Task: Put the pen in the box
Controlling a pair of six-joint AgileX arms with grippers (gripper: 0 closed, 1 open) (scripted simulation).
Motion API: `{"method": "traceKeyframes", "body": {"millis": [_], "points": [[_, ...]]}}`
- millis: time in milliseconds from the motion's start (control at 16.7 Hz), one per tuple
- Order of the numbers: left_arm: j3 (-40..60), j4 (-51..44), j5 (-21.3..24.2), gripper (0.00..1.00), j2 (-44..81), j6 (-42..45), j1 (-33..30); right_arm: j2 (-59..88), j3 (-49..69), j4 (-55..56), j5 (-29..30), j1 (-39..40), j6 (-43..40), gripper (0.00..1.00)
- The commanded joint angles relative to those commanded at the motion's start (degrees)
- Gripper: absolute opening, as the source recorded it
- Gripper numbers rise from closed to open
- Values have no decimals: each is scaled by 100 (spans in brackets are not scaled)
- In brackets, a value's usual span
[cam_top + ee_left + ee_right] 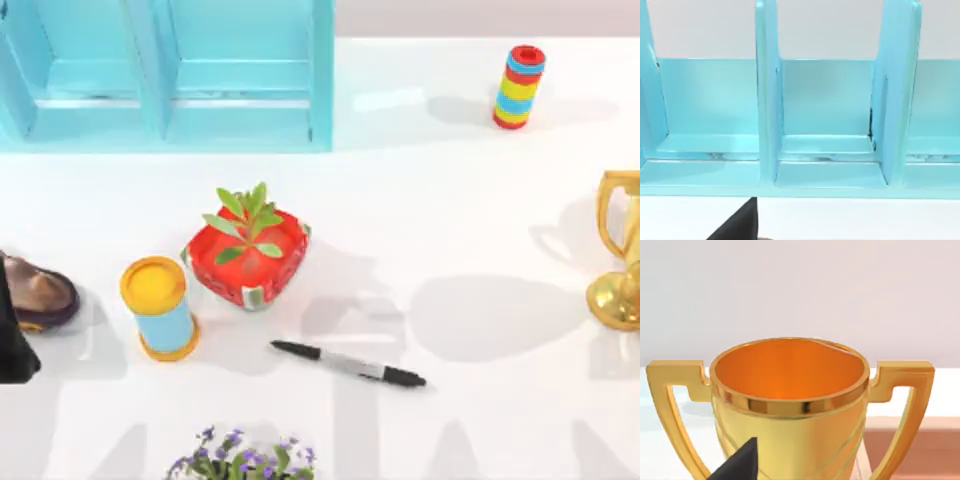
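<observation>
Our left gripper (15, 345) sits parked at the table's left edge (whether it is spread or pinched we cannot tell), while the pen (348, 364) lies flat near the red planter (247, 258), well apart from the blue box (170, 75).

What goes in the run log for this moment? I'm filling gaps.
pen: flat on table, ungrasped | box: far left | step: not started

one pen (348, 363), one planter (247, 257), one trophy (622, 250)
</observation>
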Motion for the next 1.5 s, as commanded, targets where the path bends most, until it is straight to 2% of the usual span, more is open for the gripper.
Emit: {"method": "traceKeyframes", "body": {"millis": [240, 540, 1080, 1500], "points": [[0, 0, 0, 100, 0, 0, 0, 165, 136, -126, -45, 162, -51, 100], [0, 0, 0, 100, 0, 0, 0, 1628, 1319, -1091, -329, 1256, -461, 100], [0, 0, 0, 100, 0, 0, 0, 7129, 5122, -3999, -825, 3597, -1737, 100], [0, 0, 0, 100, 0, 0, 0, 10671, 8098, -6075, -935, 4369, -2561, 100]]}}
